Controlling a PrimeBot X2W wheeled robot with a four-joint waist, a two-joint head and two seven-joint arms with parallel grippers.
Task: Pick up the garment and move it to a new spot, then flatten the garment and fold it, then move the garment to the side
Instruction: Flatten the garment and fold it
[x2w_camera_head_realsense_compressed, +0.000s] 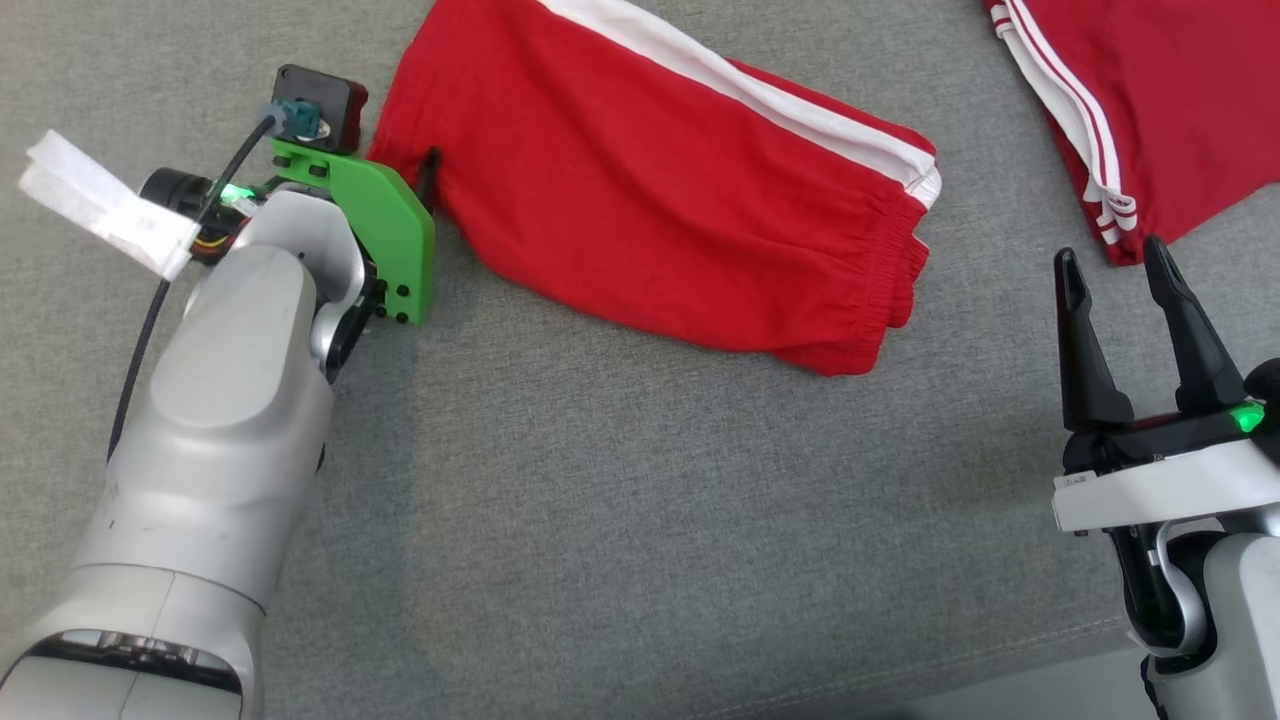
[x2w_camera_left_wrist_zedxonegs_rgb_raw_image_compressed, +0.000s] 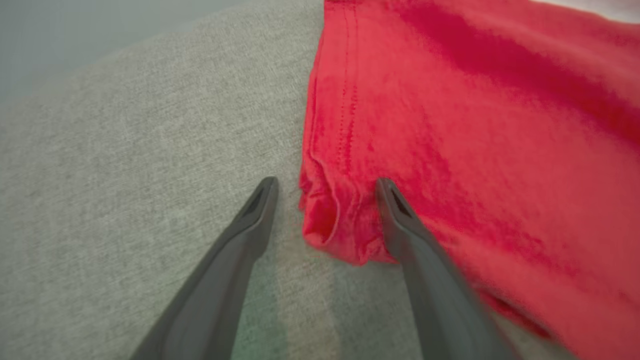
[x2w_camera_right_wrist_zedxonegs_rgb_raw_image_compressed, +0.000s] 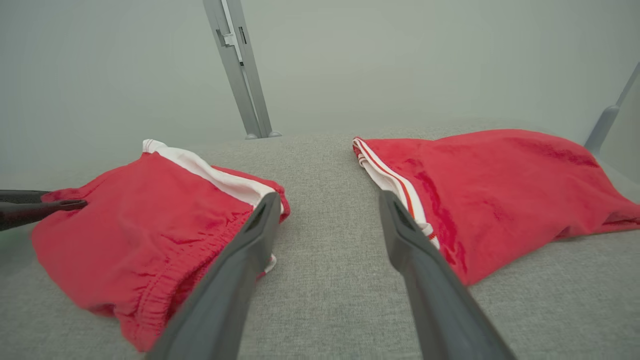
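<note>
Left gripper (x2w_camera_left_wrist_zedxonegs_rgb_raw_image_compressed: 326, 185) stands with its two dark fingers spread apart at the left end of the red folded cotton garment with a white side stripe (x2w_camera_head_realsense_compressed: 650, 190): one finger lies over the bare cloth just beside the stitched hem, the other over the red fabric, and the rumpled hem corner sits between them, unpinched. Right gripper (x2w_camera_head_realsense_compressed: 1112, 255) also has its fingers wide apart with nothing between them, above the grey woven-fabric surface (x2w_camera_head_realsense_compressed: 600, 500) near its front right corner. The garment lies on the far left part of that surface, and its top runs out of the head view. Its long axis slants from the far left toward the near right; the white stripe follows the far long edge, the gathered elastic band forms the right end, nearest the right gripper, and the hemmed end points left. A second red garment with thin white stripes (x2w_camera_head_realsense_compressed: 1140, 100) lies toward the far right corner, apart from the first, with a strip of bare grey cloth between them. In the head view a green plastic bracket (x2w_camera_head_realsense_compressed: 385, 215) on the left wrist covers part of the hem corner, and a white paper tag (x2w_camera_head_realsense_compressed: 100, 205) hangs from a black cable (x2w_camera_head_realsense_compressed: 150, 320) beside it. Beyond the far edge stands a grey metal post (x2w_camera_right_wrist_zedxonegs_rgb_raw_image_compressed: 240, 70).
</note>
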